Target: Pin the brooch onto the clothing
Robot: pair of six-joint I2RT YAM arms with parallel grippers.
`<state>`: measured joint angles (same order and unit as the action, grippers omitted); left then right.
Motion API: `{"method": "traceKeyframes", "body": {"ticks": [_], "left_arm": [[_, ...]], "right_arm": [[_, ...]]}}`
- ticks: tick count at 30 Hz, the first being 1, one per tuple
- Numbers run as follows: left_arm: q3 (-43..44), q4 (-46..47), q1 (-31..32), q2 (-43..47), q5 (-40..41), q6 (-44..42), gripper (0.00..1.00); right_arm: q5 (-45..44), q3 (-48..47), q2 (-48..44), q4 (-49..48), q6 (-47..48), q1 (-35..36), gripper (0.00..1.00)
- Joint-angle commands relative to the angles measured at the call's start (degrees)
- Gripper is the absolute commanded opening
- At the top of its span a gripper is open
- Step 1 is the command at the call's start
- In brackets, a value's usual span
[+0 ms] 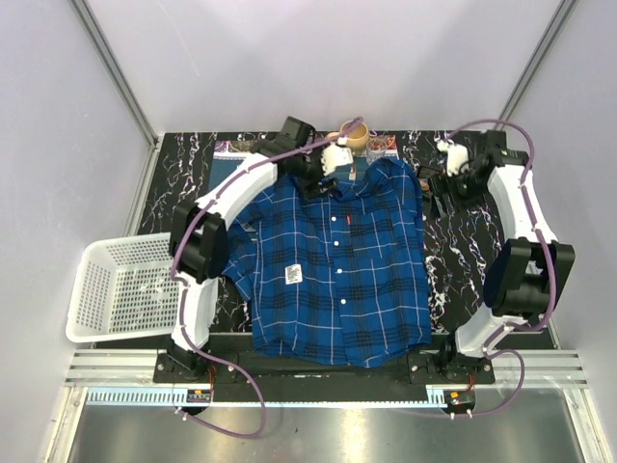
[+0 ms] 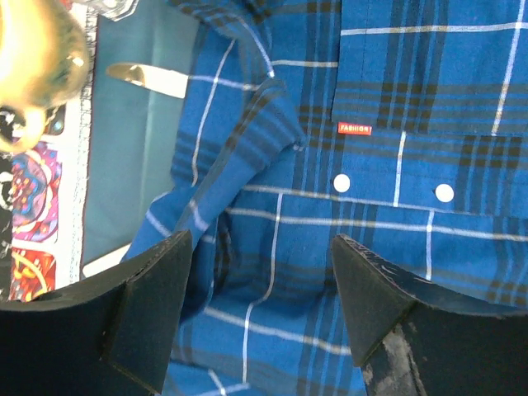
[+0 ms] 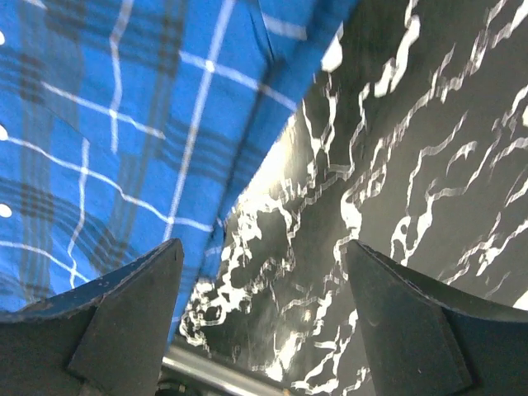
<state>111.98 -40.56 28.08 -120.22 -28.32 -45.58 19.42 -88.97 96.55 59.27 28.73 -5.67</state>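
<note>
Now, table (image 1: 461, 253): black with white marble veining; the two arms rise from its near edge.
shirt (image 1: 337, 275): blue and navy plaid, spread flat front-up in the middle of the table, collar (image 1: 362, 178) at the far end, hem at the near edge.
basket (image 1: 87, 282): white, perforated, at the table's left edge, close beside the shirt.
left gripper (image 1: 323, 174): over the shirt just beside the collar. In the wrist view the jaws (image 2: 260, 239) stand wide apart with nothing held, and plaid cloth (image 2: 396, 247) fills the gap.
right gripper (image 1: 436, 188): at the shirt's right edge near the shoulder. Its jaws (image 3: 264, 245) are spread wide and empty, with the cloth edge (image 3: 124, 124) under the left finger and bare table under the rest.
cup (image 1: 357, 137): yellowish, beyond the collar, near the left gripper.
paper tag (image 1: 293, 274): white, lying on the shirt front.
pocket tab (image 2: 354, 129): red, ahead of the left jaws, with white buttons (image 2: 341, 182) just below it.
brooch: too small to pick out in any view.
</note>
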Motion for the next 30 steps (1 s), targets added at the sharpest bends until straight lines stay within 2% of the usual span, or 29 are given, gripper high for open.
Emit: {"method": "traceKeyframes", "body": {"ticks": [1, 4, 7, 10, 11, 12, 13, 15, 17, 18, 19, 20, 21, 24, 25, 27, 28, 29, 30], "left_arm": [[2.8, 8.0, 1.5, -3.0, 3.9, -2.4, 0.73], [2.5, 13.9, 2.0, -5.2, 7.6, -1.2, 0.73], [3.1, 15.1, 2.1, -7.2, 9.8, -2.0, 0.72], [3.7, 15.7, 2.0, -8.7, 12.7, -3.3, 0.42], [4.0, 16.1, 1.4, -9.0, 13.1, -2.8, 0.35], [4.6, 16.3, 0.8, -9.1, 13.1, -2.1, 0.19], [6.3, 17.3, -0.5, -9.7, 12.9, 0.8, 0.1], [9.3, 19.5, -2.0, -10.4, 13.6, 7.6, 0.0], [11.7, 22.8, -3.6, -12.3, 15.7, 11.1, 0.0], [14.2, 23.7, -3.9, -13.3, 17.0, 13.7, 0.08], [16.0, 24.4, -4.0, -15.5, 20.3, 14.8, 0.25], [18.1, 23.9, -4.0, -17.1, 21.9, 15.5, 0.35], [23.1, 22.6, -4.0, -18.5, 23.6, 16.3, 0.38], [26.2, 18.6, -4.3, -20.8, 32.5, 15.5, 0.48], [25.0, 17.5, -5.0, -20.1, 35.2, 15.4, 0.5], [17.6, 17.4, -6.2, -14.5, 35.7, 16.8, 0.63], [14.8, 16.7, -8.2, -12.1, 32.8, 17.9, 0.67], [12.1, 16.0, -9.5, -6.9, 30.0, 19.0, 0.76], [7.1, 15.5, -10.7, -4.5, 27.1, 21.3, 0.8]], "right_arm": [[-0.9, 5.9, -4.4, 3.9, 2.6, -1.9, 0.85], [-0.1, 8.5, -4.4, 4.0, 2.9, -1.9, 0.84], [-0.4, 9.3, -2.7, 3.8, 3.7, -1.9, 0.81], [-1.9, 9.6, -0.9, 3.0, 4.3, -1.9, 0.78], [-2.5, 9.6, -0.5, 2.7, 4.3, -1.9, 0.77], [-2.6, 9.6, -0.1, 2.5, 4.3, -1.9, 0.76], [-2.6, 9.6, 0.3, 2.1, 4.2, -1.9, 0.75], [-2.4, 9.9, 0.7, 1.7, 3.6, -1.9, 0.74], [-1.4, 9.9, 1.3, 1.5, 2.9, -1.8, 0.74], [-1.1, 9.7, 1.5, 1.5, 2.5, -1.8, 0.74], [-0.7, 9.5, 1.8, 1.6, 2.2, -1.8, 0.74], [-0.4, 9.0, 2.0, 1.6, 1.9, -1.8, 0.74], [-0.3, 8.7, 2.1, 1.7, 1.9, -1.7, 0.75], [0.7, 8.3, 1.8, 2.2, 1.9, -1.4, 0.75], [0.8, 8.3, 1.4, 2.3, 2.2, -1.0, 0.75], [0.9, 8.8, 0.7, 2.5, 2.7, 0.0, 0.75], [1.1, 9.1, -0.2, 2.6, 3.1, 1.4, 0.75], [0.9, 9.9, -0.7, 2.5, 3.3, 2.1, 0.75], [0.9, 10.4, -1.4, 2.3, 3.5, 2.9, 0.75]]}}
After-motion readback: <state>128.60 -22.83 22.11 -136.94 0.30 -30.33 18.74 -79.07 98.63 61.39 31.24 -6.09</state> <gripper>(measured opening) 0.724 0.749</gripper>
